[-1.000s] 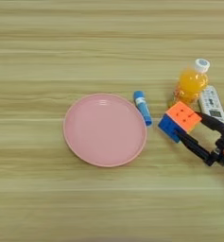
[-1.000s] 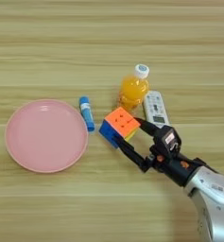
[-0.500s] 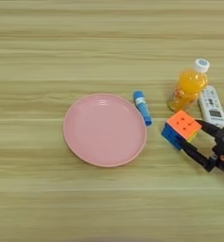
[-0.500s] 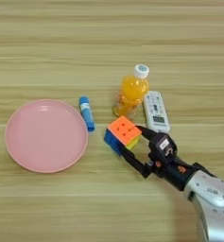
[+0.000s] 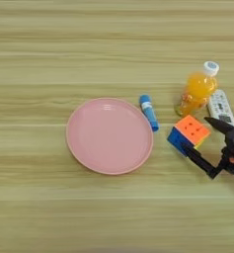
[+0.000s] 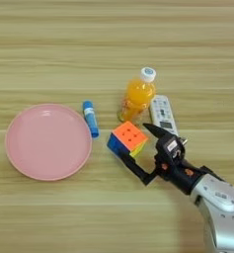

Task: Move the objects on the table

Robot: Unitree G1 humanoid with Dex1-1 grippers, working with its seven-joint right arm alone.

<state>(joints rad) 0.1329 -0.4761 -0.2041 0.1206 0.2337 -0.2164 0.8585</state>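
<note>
Now | Rubik's cube (image 6: 128, 139) sits to the right of pink plate (image 6: 48, 141) | right gripper (image 6: 144, 152) spread wide, fingers loosely flanking cube | release looks underway

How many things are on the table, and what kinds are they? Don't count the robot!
Round pink plate: 1
Short blue tube with a white band: 1
Small orange-juice bottle with a white cap: 1
Small Rubik's cube showing orange, blue and yellow faces: 1
White remote control with buttons: 1
Total: 5
</note>
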